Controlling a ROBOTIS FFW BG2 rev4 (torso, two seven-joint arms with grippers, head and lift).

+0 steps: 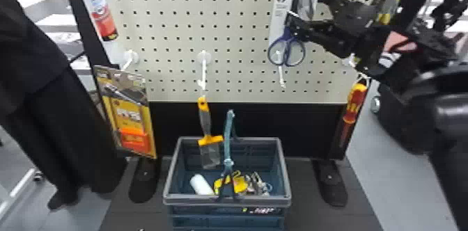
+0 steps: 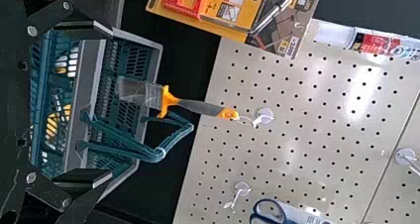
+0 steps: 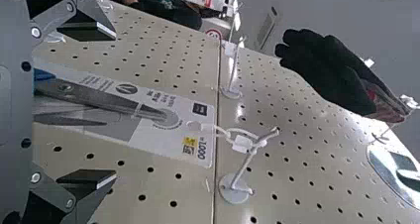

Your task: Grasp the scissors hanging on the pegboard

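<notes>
High on the pegboard (image 1: 209, 21), toward your right, the scissors (image 1: 286, 51) hang on their card (image 3: 148, 135). Your right end effector (image 1: 310, 11) sits at the card, fingers (image 3: 91, 33) spread wide, one on either side of the blades. This looks like the pre-grasp step; next, close squarely on the scissors. Your left end effector (image 2: 105, 104) waits apart, also spread.

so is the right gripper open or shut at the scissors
Open: right gripper fingers sit wide apart, either side of the scissors.
</notes>
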